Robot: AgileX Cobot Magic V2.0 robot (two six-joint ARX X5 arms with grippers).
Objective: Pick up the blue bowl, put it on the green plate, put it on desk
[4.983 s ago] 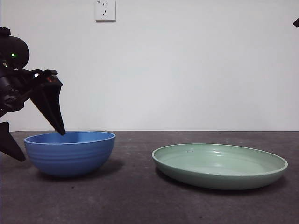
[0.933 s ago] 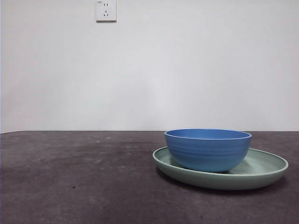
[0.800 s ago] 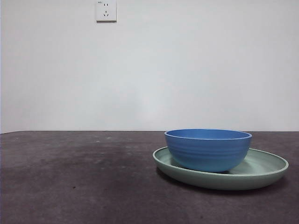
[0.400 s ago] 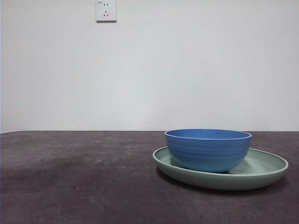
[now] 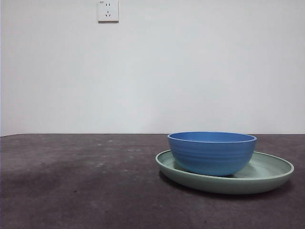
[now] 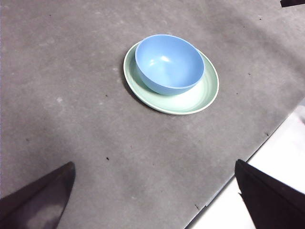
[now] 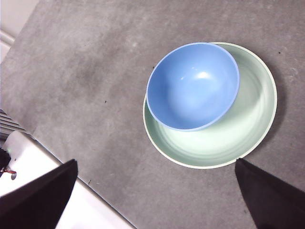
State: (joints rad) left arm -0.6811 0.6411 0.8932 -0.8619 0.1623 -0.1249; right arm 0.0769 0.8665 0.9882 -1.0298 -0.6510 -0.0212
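The blue bowl (image 5: 212, 152) stands upright inside the green plate (image 5: 271, 174), toward the plate's left side, on the dark grey desk (image 5: 86, 186). No gripper touches either. High above the desk, my left gripper (image 6: 154, 167) is open and holds nothing, with the blue bowl (image 6: 169, 64) and green plate (image 6: 202, 95) well away from it. My right gripper (image 7: 155, 164) is also open and raised, looking down on the blue bowl (image 7: 193, 86) resting off-centre in the green plate (image 7: 248, 129). Neither arm shows in the front view.
A white wall socket (image 5: 107, 10) sits on the wall behind. The desk's edge (image 6: 248, 152) runs near the left gripper, and another edge (image 7: 95, 183) lies under the right one. A black tip (image 6: 291, 3) shows at one corner of the left wrist view.
4.5 s ago the bowl stood on the desk at the left with a gripper at its rim. It now sits in the plate and the arm has left the front view. Nothing moved in the last second.
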